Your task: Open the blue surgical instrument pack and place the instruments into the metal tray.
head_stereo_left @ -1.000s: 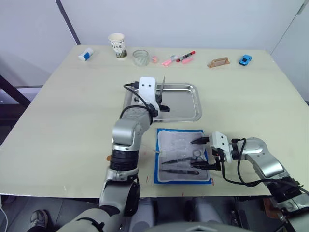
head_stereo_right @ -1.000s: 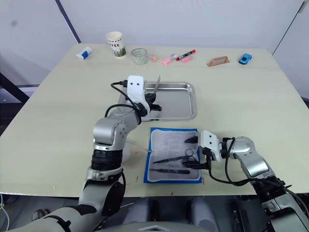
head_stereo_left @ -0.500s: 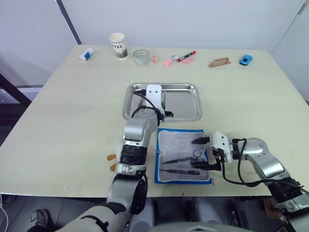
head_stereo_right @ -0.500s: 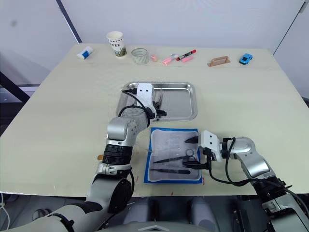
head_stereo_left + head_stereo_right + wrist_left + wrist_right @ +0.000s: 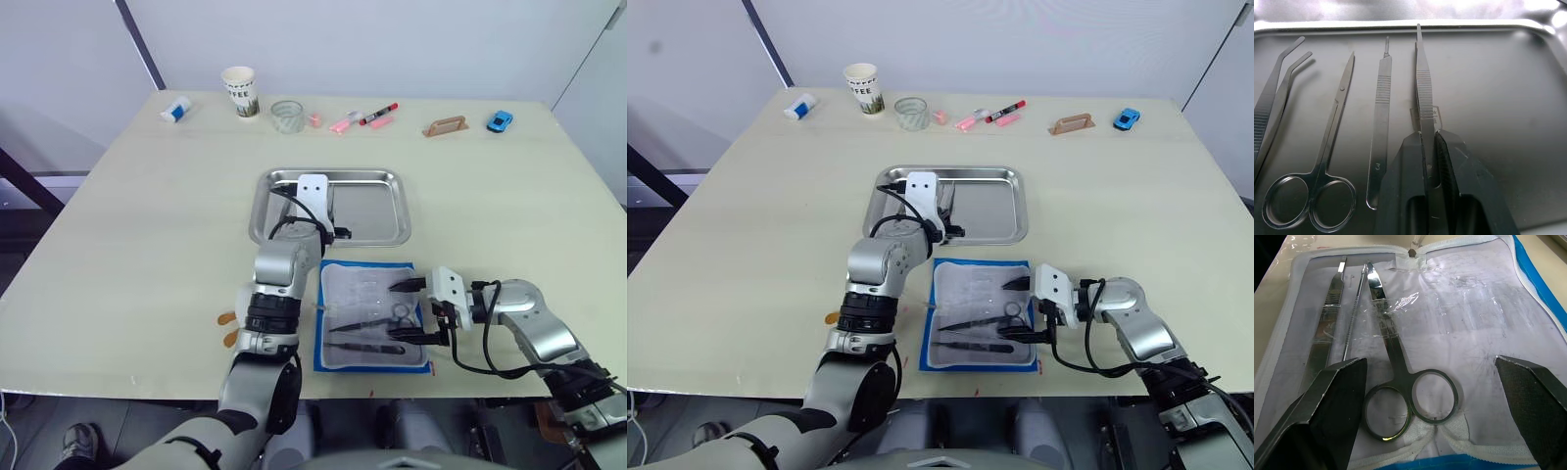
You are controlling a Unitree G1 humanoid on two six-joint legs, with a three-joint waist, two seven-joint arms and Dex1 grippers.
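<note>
The blue surgical instrument pack lies open at lower centre of the left eye view, just below the metal tray at mid-frame on the desk. The left gripper is down inside the tray, clamped on straight forceps whose tip points at the far rim. To finish well, I'd lower them flat, parallel to their neighbours, then open the fingers without nudging anything.

Counting in the tray: one bent tweezers, one scissors, one scalpel handle, plus the held forceps, so four.

In the pack the right wrist view shows three left: ring-handled scissors and two slim tools under clear film. The right gripper hovers there, fingers spread wide and empty, scissors between them.
</note>
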